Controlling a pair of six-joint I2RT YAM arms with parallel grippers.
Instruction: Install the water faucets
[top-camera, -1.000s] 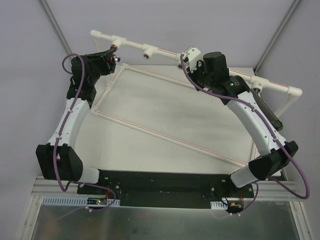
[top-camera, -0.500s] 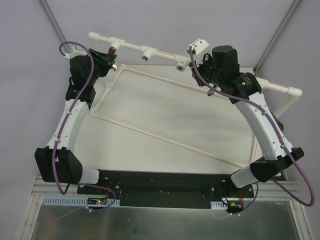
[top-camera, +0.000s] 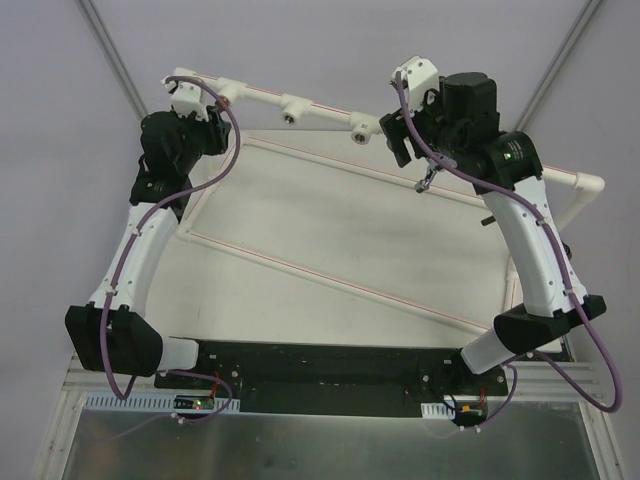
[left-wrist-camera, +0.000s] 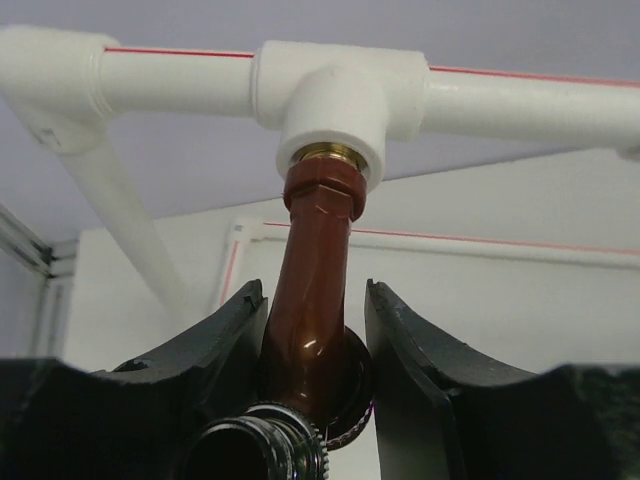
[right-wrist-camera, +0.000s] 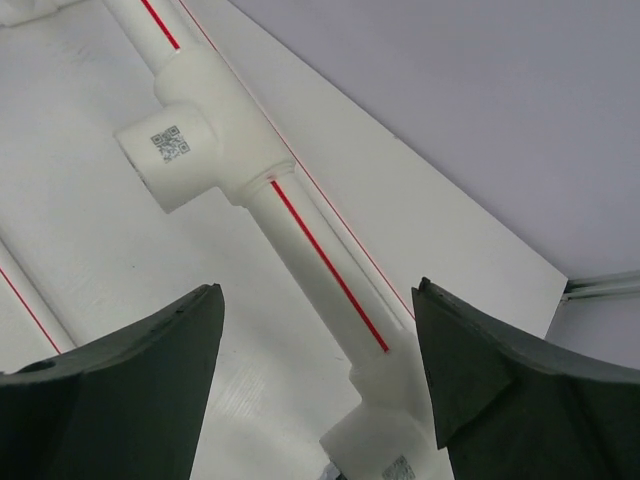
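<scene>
A reddish-brown water faucet (left-wrist-camera: 318, 290) stands with its brass threaded end in the socket of a white tee fitting (left-wrist-camera: 335, 95) on the raised pipe. My left gripper (left-wrist-camera: 313, 290) is shut on the faucet's body just below the tee. In the top view the left gripper (top-camera: 218, 122) sits at the pipe's far left end, and the faucet (top-camera: 224, 102) shows only as a small reddish spot. My right gripper (top-camera: 393, 135) hangs open with nothing in it, up by the middle of the pipe. In its own view the right gripper (right-wrist-camera: 318, 288) is spread wide above a red-striped pipe run (right-wrist-camera: 300, 230).
The raised white pipe (top-camera: 260, 92) runs from far left to an elbow (top-camera: 590, 185) at the right and carries more tee fittings (top-camera: 292, 105) (top-camera: 357, 128). A rectangular white pipe frame (top-camera: 330, 270) lies on the white table board (top-camera: 330, 210). Two tees (right-wrist-camera: 185, 110) (right-wrist-camera: 385, 440) lie below the right gripper.
The right gripper has opened and risen up and to the right, away from the pipe tee. The left arm has turned its gripper at the leftmost tee, still holding the reddish-brown faucet.
</scene>
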